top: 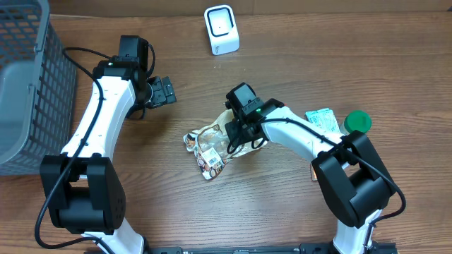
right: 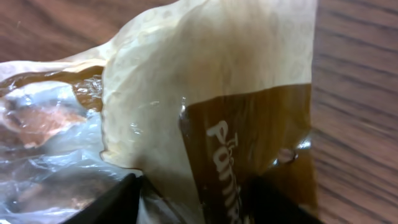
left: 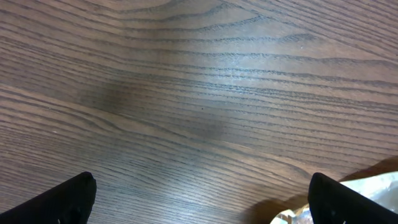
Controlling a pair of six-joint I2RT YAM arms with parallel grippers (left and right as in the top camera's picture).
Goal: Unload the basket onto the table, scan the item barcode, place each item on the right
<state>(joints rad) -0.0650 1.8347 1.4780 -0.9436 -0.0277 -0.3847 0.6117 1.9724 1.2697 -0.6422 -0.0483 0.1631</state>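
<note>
Bag (top: 206, 147) lies crumpled mid-table (top: 282, 212), well apart from scanner (top: 221, 29) at far edge. Right gripper (top: 239, 135) down on bag's right end, 2 fingers (right: 109, 202) straddling paper; clamped or not, cannot tell. Left gripper (top: 164, 90) spread wide, holding nothing, over bare wood near bag. Basket (top: 28, 77) at left edge.

Grey basket (top: 56, 92) at the left edge of the wood desk (top: 212, 219), green round lid (top: 357, 121) just beside a small packet (top: 321, 118)
</note>
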